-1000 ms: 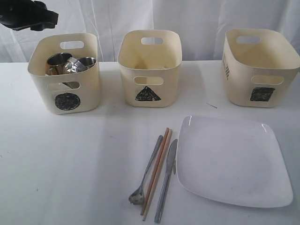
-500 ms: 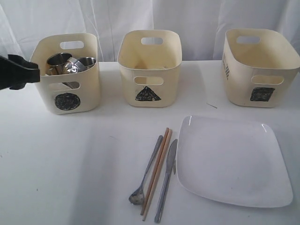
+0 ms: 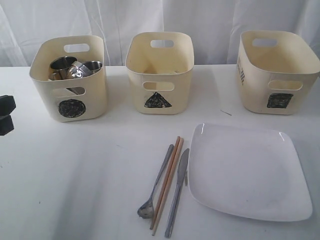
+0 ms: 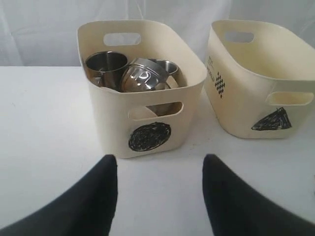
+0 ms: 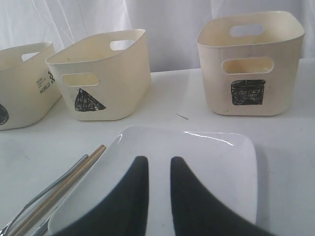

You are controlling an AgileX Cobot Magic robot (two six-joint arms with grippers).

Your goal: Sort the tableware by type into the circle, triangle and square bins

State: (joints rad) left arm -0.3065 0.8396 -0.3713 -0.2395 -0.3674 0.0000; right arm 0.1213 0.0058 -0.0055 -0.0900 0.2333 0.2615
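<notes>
Legibly, "WORLD" [image 5: 43, 84] (circle bin [image 5: 19, 101] side)

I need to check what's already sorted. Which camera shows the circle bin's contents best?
The left wrist view: it looks down into the circle bin, with the steel mugs clear. The exterior view shows them smaller, partly behind the rim. The right wrist view catches only the bin's side, nothing inside.

Steel, plastic, wood
Polished steel mugs [image 3: 63, 64] are gleaming in the left matt cream plastic tub [image 3: 90, 95]; the large glossy white square plate [image 3: 247, 172] is catching light, and pale wooden chopsticks [image 3: 167, 182] are looking dull between smooth steel spoon [image 3: 159, 179] and knife [image 3: 177, 192].
</notes>
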